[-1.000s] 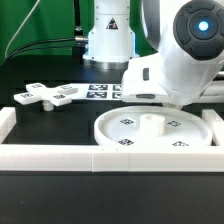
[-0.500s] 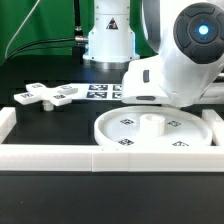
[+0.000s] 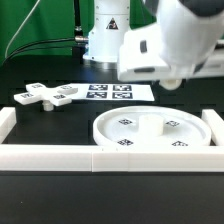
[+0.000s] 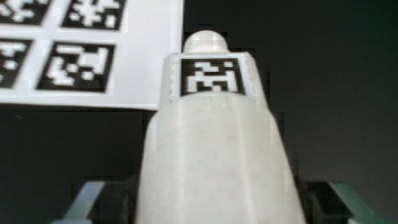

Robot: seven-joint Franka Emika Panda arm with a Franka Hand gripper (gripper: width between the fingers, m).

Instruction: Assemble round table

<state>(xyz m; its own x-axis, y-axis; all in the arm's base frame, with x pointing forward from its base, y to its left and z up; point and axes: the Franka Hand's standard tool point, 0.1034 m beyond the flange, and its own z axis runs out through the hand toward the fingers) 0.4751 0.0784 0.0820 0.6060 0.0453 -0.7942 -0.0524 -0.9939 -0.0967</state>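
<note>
Lifted clear since a second ago, my hand (image 4: 214, 205) clamps the short thick cylinder (image 4: 210, 130), whose long axis runs straight out beyond the fingers. The round rimmed disc (image 3: 150, 150) sits below.

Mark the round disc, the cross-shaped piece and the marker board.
round disc (image 3: 100, 127): exterior view, rim on the exterior view's left.
cross-shaped piece (image 3: 46, 96): exterior view, its middle where the arms meet.
marker board (image 3: 141, 92): exterior view, bare end on the exterior view's right.

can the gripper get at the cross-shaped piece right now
Probably not yet. The cross-shaped piece lies uncovered on the exterior view's left, but the gripper appears shut around the cylinder, so it would likely have to set that down first.
</note>
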